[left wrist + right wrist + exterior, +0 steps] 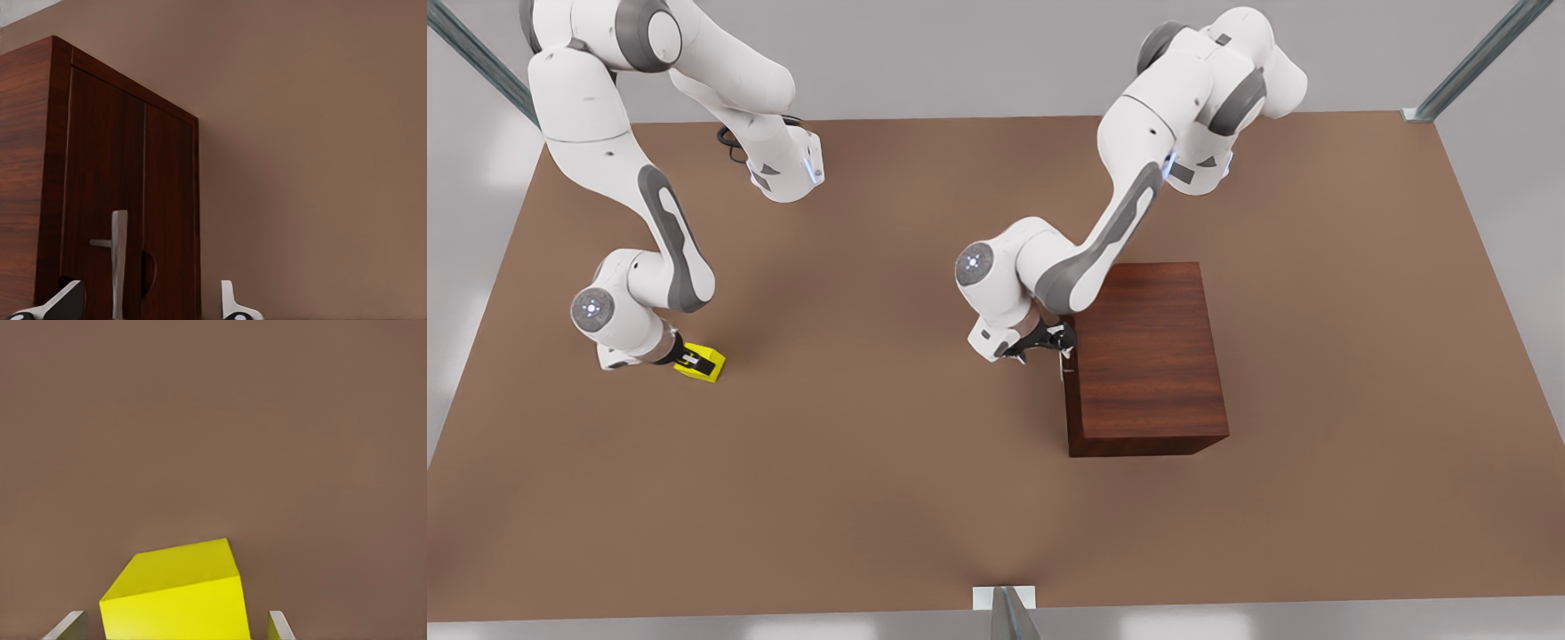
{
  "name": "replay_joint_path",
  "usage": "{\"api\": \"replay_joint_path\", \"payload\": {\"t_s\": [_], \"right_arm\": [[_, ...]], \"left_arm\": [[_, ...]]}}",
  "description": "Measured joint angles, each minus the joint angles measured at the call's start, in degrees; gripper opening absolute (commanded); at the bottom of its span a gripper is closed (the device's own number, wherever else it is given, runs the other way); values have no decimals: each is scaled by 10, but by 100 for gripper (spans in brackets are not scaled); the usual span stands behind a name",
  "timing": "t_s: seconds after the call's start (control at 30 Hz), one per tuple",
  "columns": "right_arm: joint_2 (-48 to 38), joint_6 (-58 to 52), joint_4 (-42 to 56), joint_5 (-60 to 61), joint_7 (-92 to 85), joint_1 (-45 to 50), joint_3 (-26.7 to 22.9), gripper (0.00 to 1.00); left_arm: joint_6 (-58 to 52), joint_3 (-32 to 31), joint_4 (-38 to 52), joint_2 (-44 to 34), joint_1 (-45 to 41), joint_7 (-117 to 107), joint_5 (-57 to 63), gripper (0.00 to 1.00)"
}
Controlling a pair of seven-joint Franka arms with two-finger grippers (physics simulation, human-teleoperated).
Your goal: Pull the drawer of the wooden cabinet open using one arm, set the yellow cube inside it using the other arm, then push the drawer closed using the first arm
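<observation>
On the left of the picture, the yellow cube (177, 603) sits on the brown table (889, 498) between the spread fingers (279, 627) of the right gripper (694, 360); to the right, the left gripper (1060, 340), fingers apart, straddles the silver handle (119, 263) of the closed drawer (107, 200) in the wooden cabinet (1147, 356).

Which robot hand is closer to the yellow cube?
The right hand. Its open fingers sit on either side of the yellow cube. The left hand is far off, open at the drawer's handle on the wooden cabinet.
</observation>
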Motion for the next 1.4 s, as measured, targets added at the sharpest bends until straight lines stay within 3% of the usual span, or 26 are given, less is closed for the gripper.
{"api": "replay_joint_path", "payload": {"t_s": [0.53, 0.57, 0.6, 0.63, 0.7, 1.17, 1.4], "right_arm": [[36, 19, 1, -38, 9, -9, -1, 100], [36, 20, 1, -39, 9, -9, -1, 98], [37, 21, 1, -39, 10, -9, -2, 90], [37, 22, 2, -40, 11, -9, -2, 74], [37, 24, 2, -38, 11, -9, -2, 67], [-9, 13, 4, -31, 10, -5, 2, 66], [-53, -45, 34, -27, 20, -3, 30, 66]], "left_arm": [[1, -1, 5, 25, -11, -67, 18, 100], [2, -1, 6, 26, -11, -70, 17, 100], [4, -2, 6, 26, -12, -72, 17, 100], [5, -2, 7, 26, -12, -75, 16, 100], [6, -3, 9, 27, -14, -79, 15, 100], [27, -3, 22, 34, -30, -105, 15, 100], [36, -4, 28, 35, -35, -116, 15, 100]]}}
